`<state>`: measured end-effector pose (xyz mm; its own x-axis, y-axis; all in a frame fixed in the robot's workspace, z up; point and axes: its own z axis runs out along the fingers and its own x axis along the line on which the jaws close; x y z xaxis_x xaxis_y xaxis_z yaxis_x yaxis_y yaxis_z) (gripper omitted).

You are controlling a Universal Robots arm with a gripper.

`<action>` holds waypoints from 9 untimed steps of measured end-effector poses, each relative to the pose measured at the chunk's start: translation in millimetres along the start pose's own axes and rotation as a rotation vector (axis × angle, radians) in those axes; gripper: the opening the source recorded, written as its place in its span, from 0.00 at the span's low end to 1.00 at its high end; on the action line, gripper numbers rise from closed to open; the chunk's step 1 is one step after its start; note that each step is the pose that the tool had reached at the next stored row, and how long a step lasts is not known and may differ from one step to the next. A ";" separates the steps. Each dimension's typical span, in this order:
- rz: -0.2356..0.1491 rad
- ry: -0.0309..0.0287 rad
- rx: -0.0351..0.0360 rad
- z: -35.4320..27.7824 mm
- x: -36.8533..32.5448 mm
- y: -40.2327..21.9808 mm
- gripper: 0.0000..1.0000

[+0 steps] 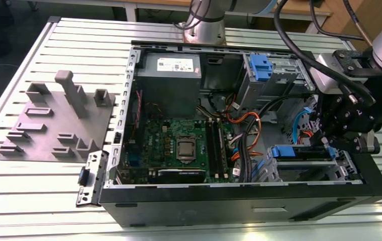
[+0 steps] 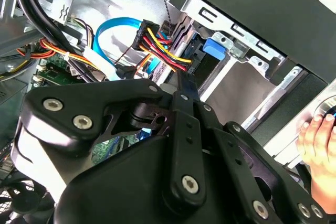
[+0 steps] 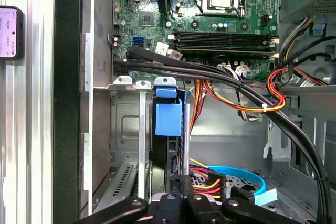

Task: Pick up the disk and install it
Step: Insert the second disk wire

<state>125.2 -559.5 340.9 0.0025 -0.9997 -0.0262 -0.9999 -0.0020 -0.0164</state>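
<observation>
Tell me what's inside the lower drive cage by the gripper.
The disk sits in the drive cage, blue end toward the motherboard. The gripper and cables cover its other end, so how far it is seated cannot be seen.

A robotics lab or test workshop: a slotted aluminium surface (image 1: 23,201) carries an opened desktop computer case (image 1: 245,203) and a grey fixture plate (image 1: 43,128) with upright blocks; the arm's metal base (image 1: 204,27) stands behind the case; wooden furniture (image 1: 355,22) lines the background.

Black tool (image 2: 178,90) linkage with silver screws (image 2: 189,183), thick black cables (image 1: 291,35), silver-grey arm (image 1: 201,20).
</observation>
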 end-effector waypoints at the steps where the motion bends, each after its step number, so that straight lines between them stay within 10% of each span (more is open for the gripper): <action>1: 0.000 -0.0001 0.0000 0.0 0.0 0.0 0.11; 9: 0.000 -0.0001 0.0000 -3.1 -0.1 -0.1 0.11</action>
<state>125.2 -559.5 344.0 0.0025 -0.9997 -0.0263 -0.9999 -0.0020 -0.0164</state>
